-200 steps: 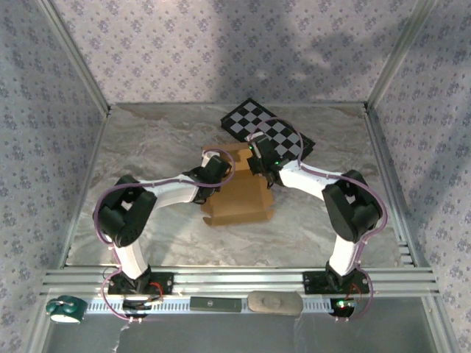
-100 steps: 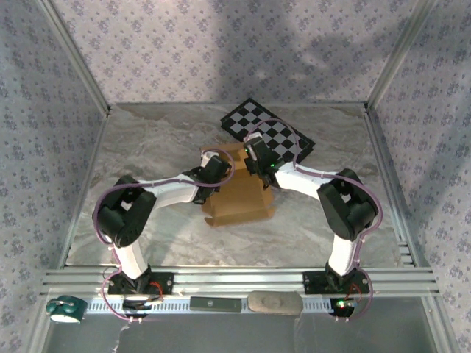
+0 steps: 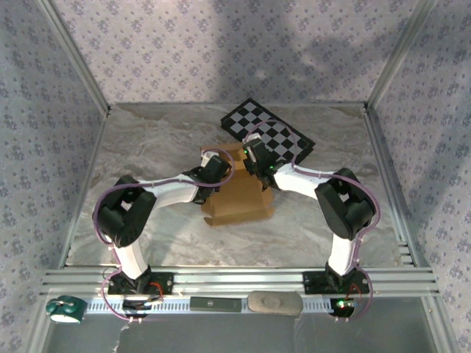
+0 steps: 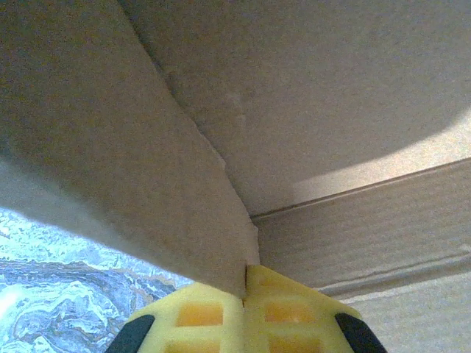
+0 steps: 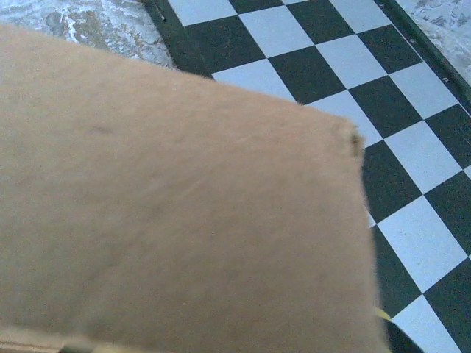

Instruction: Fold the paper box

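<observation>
Right gripper [image 3: 254, 156] nudged left, creased tan paper box [image 3: 239, 200]

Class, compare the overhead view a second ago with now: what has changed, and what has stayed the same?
The right arm shifted slightly left, carrying the right gripper a little leftward over the far flap of the paper box; whether it let go is unclear. The left gripper stayed shut on a box wall; the box and the checkered board did not move.
</observation>
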`<move>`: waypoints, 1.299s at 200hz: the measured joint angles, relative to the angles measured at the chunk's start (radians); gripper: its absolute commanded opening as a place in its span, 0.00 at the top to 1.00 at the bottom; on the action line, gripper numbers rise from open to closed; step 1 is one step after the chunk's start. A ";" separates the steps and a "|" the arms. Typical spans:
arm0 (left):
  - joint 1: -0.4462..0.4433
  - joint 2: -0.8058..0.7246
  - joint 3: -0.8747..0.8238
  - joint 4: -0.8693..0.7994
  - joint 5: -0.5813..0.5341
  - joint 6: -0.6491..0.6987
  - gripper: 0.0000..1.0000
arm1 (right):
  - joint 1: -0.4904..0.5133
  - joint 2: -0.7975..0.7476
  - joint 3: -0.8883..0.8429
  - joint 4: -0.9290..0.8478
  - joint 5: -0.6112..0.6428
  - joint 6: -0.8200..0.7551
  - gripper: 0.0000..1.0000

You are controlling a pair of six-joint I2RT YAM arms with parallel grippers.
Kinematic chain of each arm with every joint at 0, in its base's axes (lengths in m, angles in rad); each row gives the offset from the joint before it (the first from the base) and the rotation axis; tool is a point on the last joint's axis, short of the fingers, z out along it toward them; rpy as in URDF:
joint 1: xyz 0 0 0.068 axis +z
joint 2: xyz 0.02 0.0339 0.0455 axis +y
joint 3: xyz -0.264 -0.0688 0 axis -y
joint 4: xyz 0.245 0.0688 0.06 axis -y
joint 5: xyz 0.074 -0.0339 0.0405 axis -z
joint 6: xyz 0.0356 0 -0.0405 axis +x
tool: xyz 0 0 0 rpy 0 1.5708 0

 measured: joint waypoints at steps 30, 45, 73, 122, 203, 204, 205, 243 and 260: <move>0.002 0.000 0.002 -0.003 0.000 0.000 1.00 | 0.001 0.006 -0.003 0.005 -0.002 -0.003 0.75; 0.002 0.000 0.003 -0.006 0.000 0.000 1.00 | 0.001 0.008 -0.004 0.005 -0.002 -0.003 0.78; 0.002 0.000 0.003 -0.014 -0.001 0.000 1.00 | 0.001 0.010 -0.004 0.009 0.006 0.001 0.91; 0.002 0.000 0.006 -0.021 0.000 0.000 1.00 | 0.002 0.016 -0.004 0.025 0.024 0.008 1.00; 0.002 0.000 0.014 -0.026 0.005 0.000 1.00 | 0.017 0.029 -0.032 0.034 0.019 -0.004 0.67; 0.002 0.001 0.014 -0.026 0.005 0.000 1.00 | 0.017 0.029 -0.032 0.034 0.019 -0.004 0.67; 0.002 0.001 0.014 -0.026 0.005 0.000 1.00 | 0.017 0.030 -0.032 0.034 0.019 -0.004 0.67; 0.002 0.002 0.017 -0.032 0.006 0.000 1.00 | 0.011 0.033 -0.034 0.035 0.023 0.003 0.93; 0.002 0.002 0.020 -0.040 0.008 0.000 1.00 | 0.002 0.033 -0.034 0.042 0.019 0.008 1.00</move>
